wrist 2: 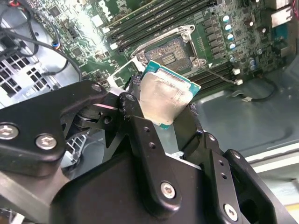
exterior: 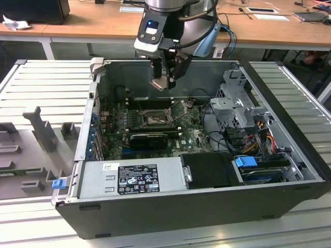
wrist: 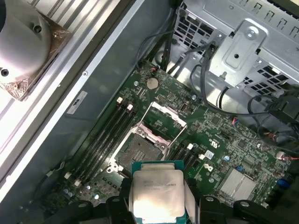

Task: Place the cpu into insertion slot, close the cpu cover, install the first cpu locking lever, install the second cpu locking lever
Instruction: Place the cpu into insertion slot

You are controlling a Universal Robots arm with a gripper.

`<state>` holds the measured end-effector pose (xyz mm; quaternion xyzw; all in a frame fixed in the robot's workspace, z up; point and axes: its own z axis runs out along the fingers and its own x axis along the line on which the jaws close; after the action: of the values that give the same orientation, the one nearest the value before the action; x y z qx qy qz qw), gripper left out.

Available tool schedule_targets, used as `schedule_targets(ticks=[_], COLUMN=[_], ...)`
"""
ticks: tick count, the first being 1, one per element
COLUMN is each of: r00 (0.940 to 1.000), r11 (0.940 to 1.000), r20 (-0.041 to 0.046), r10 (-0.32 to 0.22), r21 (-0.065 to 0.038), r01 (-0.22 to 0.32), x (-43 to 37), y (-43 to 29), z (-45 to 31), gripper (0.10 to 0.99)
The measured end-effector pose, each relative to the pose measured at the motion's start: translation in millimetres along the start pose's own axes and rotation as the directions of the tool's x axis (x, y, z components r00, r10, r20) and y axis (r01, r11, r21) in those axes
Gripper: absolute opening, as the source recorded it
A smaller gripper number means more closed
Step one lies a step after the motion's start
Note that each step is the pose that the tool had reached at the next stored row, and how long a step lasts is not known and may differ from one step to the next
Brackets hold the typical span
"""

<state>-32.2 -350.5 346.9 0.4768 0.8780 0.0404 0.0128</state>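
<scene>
Near insertion slot point(wrist: 140, 151), cpu point(wrist: 156, 193) betw. jaws (cpu cover point(wrist: 164, 115) up, first wrist view)

Open computer case point(exterior: 170, 212) sits beneath my gripper point(exterior: 164, 84). The green motherboard point(exterior: 194, 135) is straight below me, with the long black memory slots point(wrist: 105, 133) just beside that spot. The grey power supply point(exterior: 132, 178) is lower and well apart from me. The metal drive cage point(exterior: 235, 103) is off to the exterior view's right. The wooden desk point(exterior: 93, 20) is behind me, and the ribbed metal table point(exterior: 46, 82) is to the exterior view's left.
</scene>
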Motion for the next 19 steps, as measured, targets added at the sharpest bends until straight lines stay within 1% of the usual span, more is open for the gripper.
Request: schedule_targets(ticks=[3, 7, 9, 11, 13, 16, 17, 19], r00=[0.9993, 0.9976, 0.995, 0.9931, 0.9905, 0.9841, 0.9829, 0.9776], r11=[0.9993, 0.9976, 0.9951, 0.9932, 0.9906, 0.9842, 0.983, 0.9777], r20=[0.003, 0.0058, 0.0082, 0.0096, 0.0113, 0.0145, 0.015, 0.0172], r10=[0.037, 0.069, 0.099, 0.117, 0.137, 0.177, 0.184, 0.21], r21=[-0.001, -0.001, -0.002, -0.002, -0.003, -0.004, -0.004, -0.005], r01=[-0.037, -0.069, -0.099, -0.117, -0.137, -0.177, -0.184, -0.21], x=[0.0, 0.0, 0.2, 0.2, 0.2, 0.3, 0.4, 0.5], y=[0.0, 0.0, 0.1, 0.1, 0.0, 0.1, 0.2, 0.2], z=[0.3, 0.5, 0.8, 0.9, 0.9, 1.2, 1.3, 1.4], gripper=[0.529, 0.529, 0.529, 0.529, 0.529, 0.529, 0.529, 0.529])
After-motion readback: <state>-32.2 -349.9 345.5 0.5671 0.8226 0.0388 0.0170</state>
